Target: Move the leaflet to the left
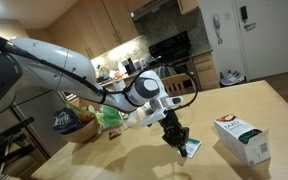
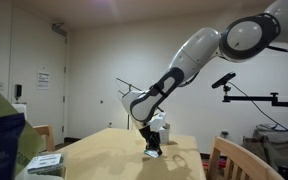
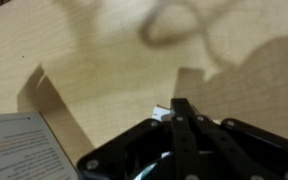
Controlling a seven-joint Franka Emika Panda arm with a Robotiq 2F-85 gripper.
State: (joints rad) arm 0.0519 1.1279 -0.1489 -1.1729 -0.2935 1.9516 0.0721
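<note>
The leaflet (image 1: pixel 192 148) is a small white card with green print, at the tip of my gripper (image 1: pixel 180 138), low over the wooden table (image 1: pixel 114 160). In the wrist view only a white corner of the leaflet (image 3: pixel 161 112) shows beside the closed black fingers (image 3: pixel 182 108). The fingers are pressed together on the leaflet's edge. In an exterior view the gripper (image 2: pixel 152 150) is down at the table surface, and the leaflet is visible at the fingertips.
A white-and-green carton box (image 1: pixel 242 138) stands on the table close to the gripper and also shows in the wrist view (image 3: pixel 24 150). Bags and groceries (image 1: pixel 84 118) lie at the table's far end. A chair back (image 2: pixel 234 160) stands by the table.
</note>
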